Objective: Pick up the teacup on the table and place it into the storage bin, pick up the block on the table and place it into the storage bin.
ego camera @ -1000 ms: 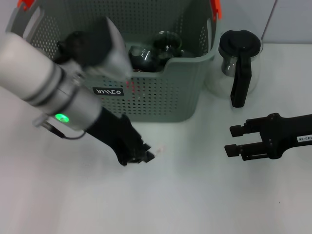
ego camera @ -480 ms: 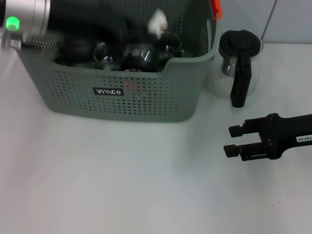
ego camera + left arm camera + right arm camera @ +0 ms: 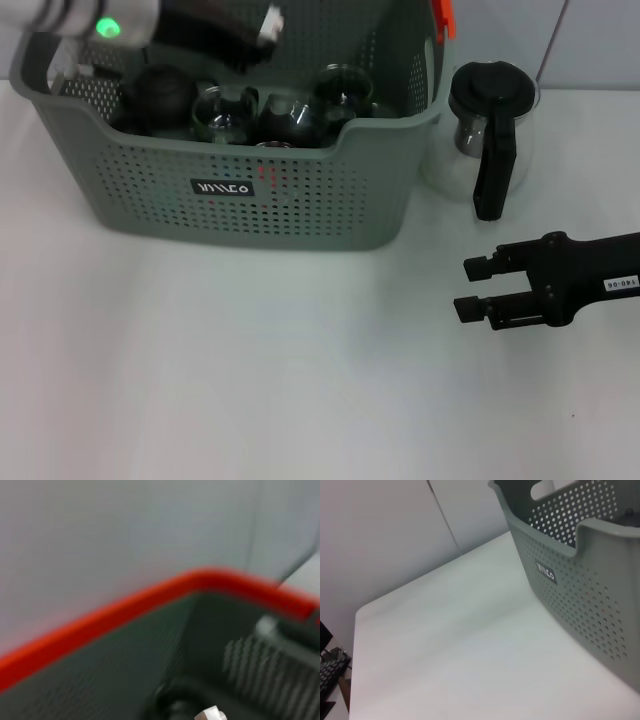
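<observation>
My left pincer (image 3: 262, 25) hangs over the storage bin (image 3: 330, 190) at eleven o'clock, grip unclear; next, release the white block (image 3: 271, 22). Right pincer (image 3: 478, 290) waits open.

The head view looks down on the storage bin (image 3: 250, 190) and table (image 3: 250, 380). The right wrist view faces its labelled front wall from nearby; the left wrist view, apparently inside, sits very close to its orange rim (image 3: 125, 610).

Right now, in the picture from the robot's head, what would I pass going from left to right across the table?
Large grey perforated plastic storage bin holding dark glassware → clear glass pitcher with black lid and handle → black right gripper, held open above the white table.
</observation>
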Tool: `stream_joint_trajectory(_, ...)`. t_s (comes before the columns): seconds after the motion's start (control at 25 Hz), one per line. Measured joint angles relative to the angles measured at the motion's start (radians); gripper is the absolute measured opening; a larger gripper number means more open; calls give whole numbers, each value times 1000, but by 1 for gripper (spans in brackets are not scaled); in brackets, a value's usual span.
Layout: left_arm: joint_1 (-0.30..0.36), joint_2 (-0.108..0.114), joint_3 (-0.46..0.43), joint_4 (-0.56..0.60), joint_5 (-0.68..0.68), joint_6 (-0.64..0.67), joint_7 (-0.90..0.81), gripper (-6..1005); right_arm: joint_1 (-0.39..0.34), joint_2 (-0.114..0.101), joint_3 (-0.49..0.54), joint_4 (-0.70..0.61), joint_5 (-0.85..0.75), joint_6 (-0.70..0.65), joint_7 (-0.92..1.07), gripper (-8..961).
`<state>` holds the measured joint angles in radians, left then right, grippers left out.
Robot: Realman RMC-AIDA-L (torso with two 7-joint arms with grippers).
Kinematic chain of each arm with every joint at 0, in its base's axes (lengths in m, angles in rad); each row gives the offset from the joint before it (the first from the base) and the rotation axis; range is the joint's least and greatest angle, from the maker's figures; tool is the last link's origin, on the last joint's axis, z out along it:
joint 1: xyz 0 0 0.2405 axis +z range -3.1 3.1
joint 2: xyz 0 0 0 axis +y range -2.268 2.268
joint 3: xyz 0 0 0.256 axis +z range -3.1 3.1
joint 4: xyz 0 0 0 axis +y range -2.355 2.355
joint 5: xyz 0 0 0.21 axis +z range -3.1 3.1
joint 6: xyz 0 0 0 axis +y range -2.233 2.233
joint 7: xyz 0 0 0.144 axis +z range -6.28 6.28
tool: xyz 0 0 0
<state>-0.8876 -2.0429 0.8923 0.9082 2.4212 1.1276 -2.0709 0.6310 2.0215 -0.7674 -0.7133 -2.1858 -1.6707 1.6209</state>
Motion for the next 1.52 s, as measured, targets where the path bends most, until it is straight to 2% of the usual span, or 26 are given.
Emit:
stream_joint_trajectory(0.24,-39,-29,114,-95,169,-169,-84,199,5,0,0,0,0,0,-3,700)
stream_joint_trajectory(0.4,-69,-48,128,-133,279,-210,-147,205,6,0,0,0,0,0,-3,701)
stream_joint_trajectory(0.6,-79,-54,118,-116,318,-183,-187,214,8,2,0,0,0,0,-5,701)
stream_joint_trajectory(0.64,-79,-54,118,-116,318,-183,-187,246,9,2,0,0,0,0,-5,701)
stream_joint_trajectory(0.76,-28,-66,59,25,215,-73,-165,341,8,2,2,0,1,0,-5,701)
stream_joint_trajectory(0.84,30,-75,9,145,65,35,-109,404,5,4,6,0,10,0,-7,701)
stream_joint_trajectory(0.88,73,-78,-23,212,-53,102,-69,436,3,4,8,0,20,0,-9,701)
stream_joint_trajectory(1.0,148,-80,-106,280,-283,232,7,584,-1,4,10,0,47,0,-16,700)
stream_joint_trajectory(1.08,186,-84,-175,274,-388,318,65,683,-2,5,13,0,54,-2,-22,700)
stream_joint_trajectory(1.2,246,-92,-290,195,-503,465,209,761,-2,13,15,4,55,-3,-30,700)
stream_joint_trajectory(1.4,336,-103,-439,78,-534,658,412,890,-9,35,17,4,62,-3,-45,700)
stream_joint_trajectory(1.52,398,-117,-481,77,-522,726,480,890,-15,39,17,11,63,-3,-58,700)
